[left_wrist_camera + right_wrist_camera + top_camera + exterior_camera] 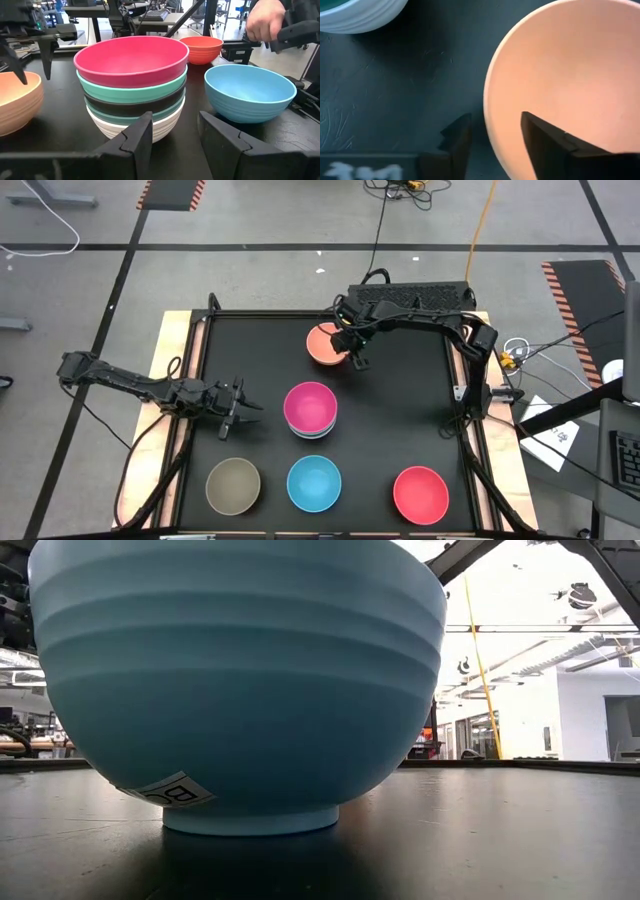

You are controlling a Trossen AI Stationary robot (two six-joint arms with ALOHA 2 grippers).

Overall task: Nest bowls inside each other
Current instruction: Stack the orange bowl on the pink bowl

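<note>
A peach-orange bowl (322,343) (570,75) sits at the table's far middle. My right gripper (357,355) (495,117) points steeply down at that bowl's right rim, open, one finger outside and one inside. A stack topped by a magenta bowl (311,406) (131,59), over teal, black and white ones, stands mid-table. An olive-brown bowl (233,485), a light blue bowl (314,483) (240,690) and a red bowl (420,494) line the near edge. My left gripper (243,409) (175,135) waits open, left of the stack. My right gripper straddles the peach-orange bowl's rim (492,140) from above, slanting down, one finger (457,145) outside the wall and the other finger (545,145) inside. Dark table shows between the outer finger and the rim. Whether the inner finger touches the wall I cannot tell. The bowl stands upright on the table.
The black tabletop has a raised frame (200,320) around it. Beyond the table a person's hand (265,22) shows by some equipment. Bare mat lies between the peach-orange bowl and the stack, and to the right of the stack.
</note>
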